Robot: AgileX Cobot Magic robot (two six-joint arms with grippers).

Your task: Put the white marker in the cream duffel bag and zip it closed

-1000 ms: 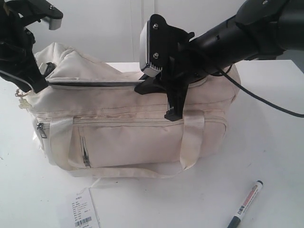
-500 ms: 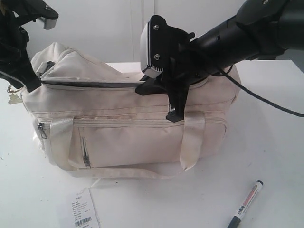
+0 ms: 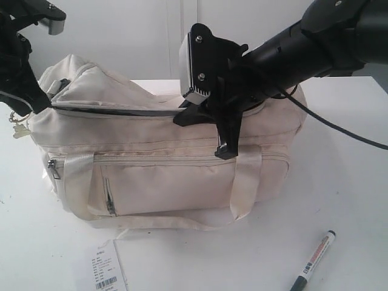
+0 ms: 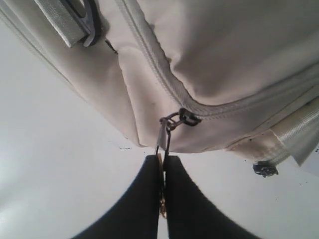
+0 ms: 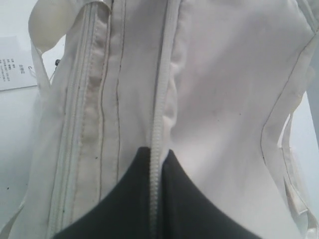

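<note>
Exterior view — you are holding the cream duffel bag (image 3: 170,182) still, left gripper (image 4: 160,162) clenched on zip pull (image 4: 166,132), right gripper (image 5: 155,154) pinching its zipper (image 5: 160,99).

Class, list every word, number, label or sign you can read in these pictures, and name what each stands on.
White paper hang tag with barcode: rows of small print, too small to read.
White marker with black cap: red-and-black label, blurred, unreadable.
Cream fabric duffel bag: no lettering visible.
No text here is legible enough to quote.
</note>
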